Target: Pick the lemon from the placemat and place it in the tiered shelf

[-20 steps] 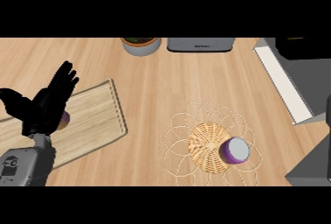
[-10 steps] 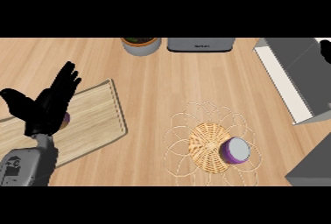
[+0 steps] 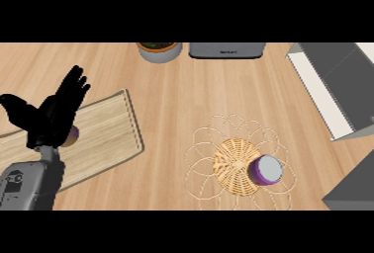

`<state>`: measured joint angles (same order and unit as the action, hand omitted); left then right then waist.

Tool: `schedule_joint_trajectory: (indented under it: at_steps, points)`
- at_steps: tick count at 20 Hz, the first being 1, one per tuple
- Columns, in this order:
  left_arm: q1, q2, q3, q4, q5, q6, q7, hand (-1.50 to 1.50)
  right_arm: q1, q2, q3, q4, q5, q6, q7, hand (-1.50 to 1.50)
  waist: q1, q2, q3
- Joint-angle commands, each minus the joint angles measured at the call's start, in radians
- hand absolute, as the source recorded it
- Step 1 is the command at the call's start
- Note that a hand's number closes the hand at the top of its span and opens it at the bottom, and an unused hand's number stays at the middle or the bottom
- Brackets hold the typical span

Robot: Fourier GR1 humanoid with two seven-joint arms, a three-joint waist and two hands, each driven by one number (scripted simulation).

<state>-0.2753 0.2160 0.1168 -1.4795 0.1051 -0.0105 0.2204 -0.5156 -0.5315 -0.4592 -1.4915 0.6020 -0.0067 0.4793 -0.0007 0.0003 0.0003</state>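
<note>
Little has been altered in the last second. The left hand point(image 3: 51, 116) is still held spread and upright over the wooden board, nothing being gripped. A small round thing, not the lemon point(image 3: 71, 137), lies on the wooden board, half hidden behind that hand. The shelf point(image 3: 321, 94) stands well apart at the right. The right hand is not seen. Picking is judged already over.
</note>
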Motion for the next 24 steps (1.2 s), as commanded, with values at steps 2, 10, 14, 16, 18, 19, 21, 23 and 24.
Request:
schedule_joint_trajectory:
  at_steps: [2,10,14,16,18,19,21,23,24]
  points:
    - [0.009,0.016,0.015,-0.032,0.021,-0.03,0.023,0.0,-0.077,-0.052,-0.011,0.203,-0.02,-0.043,-0.1,1.5,0.011,0.001,0.0]
    - [-0.038,-0.012,-0.005,-0.019,-0.004,0.0,0.059,0.0,0.01,-0.042,-0.079,0.261,0.0,-0.178,-0.109,-1.5,0.004,0.002,0.0]
    - [0.052,0.001,0.004,-0.066,-0.001,-0.023,0.026,0.0,-0.017,-0.09,-0.142,0.401,-0.037,-0.286,-0.299,-1.5,0.011,0.002,0.001]
    - [0.002,-0.05,-0.043,-0.065,-0.034,0.022,0.049,0.0,-0.1,-0.082,-0.122,0.506,-0.013,-0.363,-0.335,-1.5,0.018,0.005,0.001]
    - [0.018,-0.017,-0.007,-0.064,-0.005,-0.008,0.056,0.0,-0.113,-0.122,-0.171,0.57,-0.072,-0.374,-0.434,-1.5,0.018,0.005,0.001]
    - [0.003,0.003,0.028,0.014,0.007,-0.039,-0.024,0.0,-0.1,-0.122,-0.17,0.529,-0.098,-0.354,-0.432,-1.5,0.008,0.003,0.0]
    - [0.023,-0.028,0.007,-0.002,-0.014,-0.01,-0.028,0.0,-0.081,-0.15,-0.191,0.492,-0.149,-0.316,-0.449,-1.5,0.003,0.001,0.0]
    - [0.055,-0.028,-0.003,-0.029,-0.016,-0.02,-0.016,0.0,-0.133,-0.218,-0.205,0.607,-0.175,-0.288,-0.472,-1.5,0.009,0.002,0.0]
    - [0.02,0.006,0.027,-0.101,0.03,-0.023,0.094,0.0,-0.115,-0.277,-0.242,0.633,-0.214,-0.197,-0.479,-1.5,0.01,0.0,0.001]
